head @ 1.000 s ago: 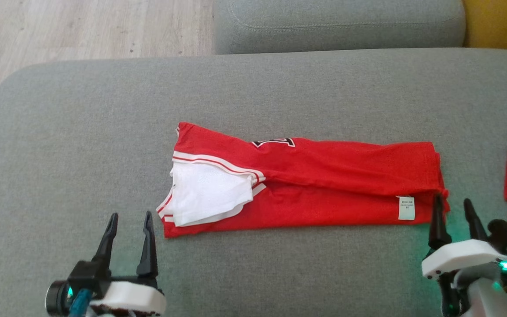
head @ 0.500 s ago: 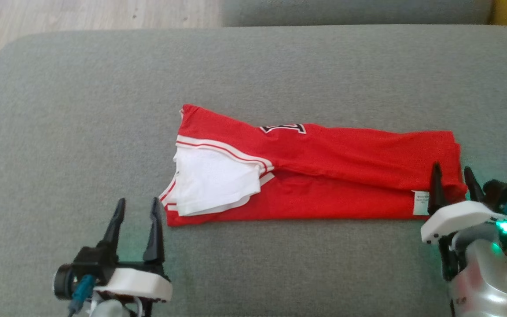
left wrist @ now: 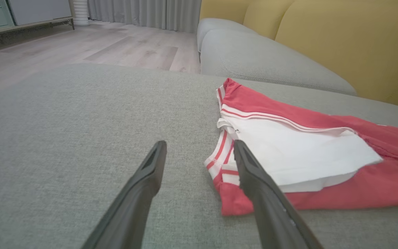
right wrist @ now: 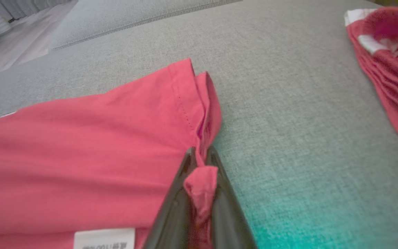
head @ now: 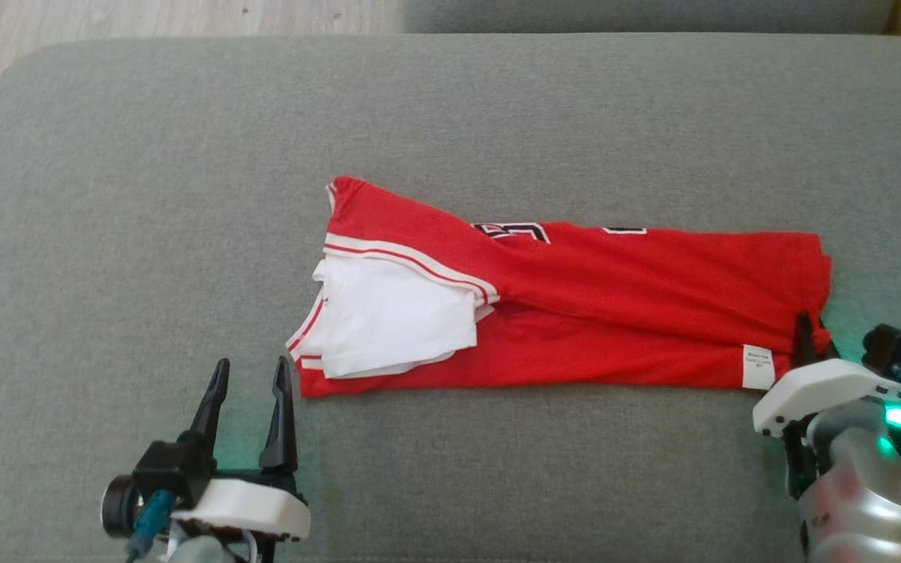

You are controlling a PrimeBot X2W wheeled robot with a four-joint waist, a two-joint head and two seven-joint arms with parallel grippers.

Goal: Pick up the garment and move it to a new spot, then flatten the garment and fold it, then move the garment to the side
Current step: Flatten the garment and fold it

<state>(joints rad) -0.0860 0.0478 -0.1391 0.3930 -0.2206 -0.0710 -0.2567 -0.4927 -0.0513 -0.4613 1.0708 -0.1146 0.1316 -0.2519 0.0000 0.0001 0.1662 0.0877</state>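
The garment [head: 638, 274] is recorded as red, edged with white-and-red stripes; a white inner layer [head: 388, 320] is noted at left. The cushion [head: 145, 195] is grey, the backrest [left wrist: 340, 45] yellow.

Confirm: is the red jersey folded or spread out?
Folded lengthwise. The red jersey lies as a narrow strip on the grey cushion, with stacked layers at its right edge.

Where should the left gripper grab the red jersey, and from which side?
The near left corner of the red jersey, beside the striped armhole. It lies flat just ahead of the open left gripper, so slide in low from the near side; the right gripper pinches the opposite near corner.
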